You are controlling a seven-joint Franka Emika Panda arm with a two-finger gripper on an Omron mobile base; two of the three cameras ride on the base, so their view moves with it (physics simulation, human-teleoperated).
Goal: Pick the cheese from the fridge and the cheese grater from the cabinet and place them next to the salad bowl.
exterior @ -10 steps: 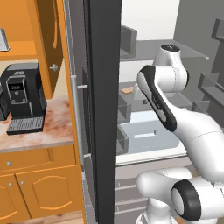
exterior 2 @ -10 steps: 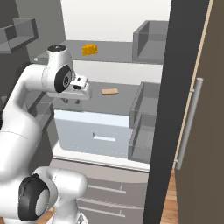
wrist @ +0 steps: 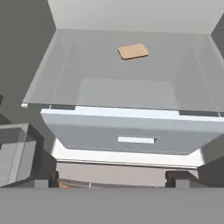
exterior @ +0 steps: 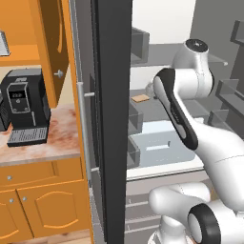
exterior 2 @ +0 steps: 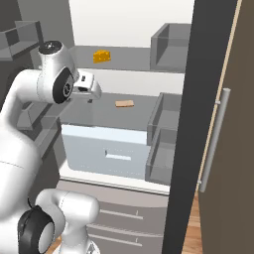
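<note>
The fridge stands open, its thick dark door [exterior: 112, 119] to the left of my arm and another dark door [exterior 2: 211, 99] on the right. The cheese [exterior 2: 101, 55], a small yellow-orange wedge, sits on the upper inner shelf. My gripper [exterior 2: 91, 98] hangs open below and a little left of it, over the glass shelf [wrist: 131, 83], with nothing between its fingertips [wrist: 46, 180]. The orange wall cabinet [exterior: 47, 38] is at the far left with its door swung open. The cheese grater is partly in view in it, and the salad bowl is out of view.
A flat tan slice [exterior 2: 125, 103] [wrist: 133, 51] lies on the glass shelf above a pale drawer [exterior 2: 106, 151]. Grey door bins [exterior 2: 166, 144] line the fridge's right side. A black coffee machine [exterior: 24, 107] stands on the marbled counter [exterior: 47, 145] above orange base cupboards.
My arm has lifted a little, carrying the hand slightly higher inside the fridge. The cheese and the tan slice have not moved.
</note>
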